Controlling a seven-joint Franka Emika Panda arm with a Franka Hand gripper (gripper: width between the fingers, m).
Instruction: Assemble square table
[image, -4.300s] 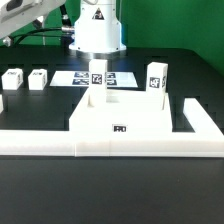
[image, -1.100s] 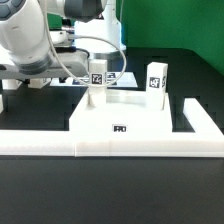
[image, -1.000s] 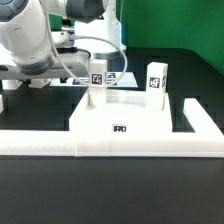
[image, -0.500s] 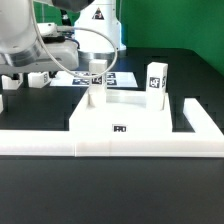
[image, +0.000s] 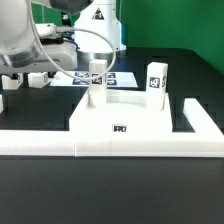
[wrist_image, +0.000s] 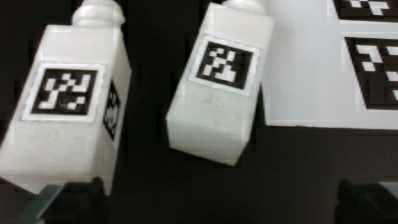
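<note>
— Black table (image: 40, 200) under everything, green backdrop (image: 205, 25) beyond. Where is the square table's panel?

— I see the panel (image: 120, 115) lying flat mid-table, tucked inside the white rail (image: 200, 125). One standing leg (image: 97, 90) is upright at its far corner on the exterior view's left. A second standing leg (image: 156, 78) is upright toward the exterior view's right, on the panel or just behind it, I cannot tell.

— And the gripper?

— My gripper (wrist_image: 222, 197) hangs over the first lying leg (wrist_image: 71, 100) and the second lying leg (wrist_image: 222, 85), which lie side by side near the marker board (wrist_image: 365, 60). Its fingers (wrist_image: 68, 195) are spread wide, released, grasping nothing.
</note>
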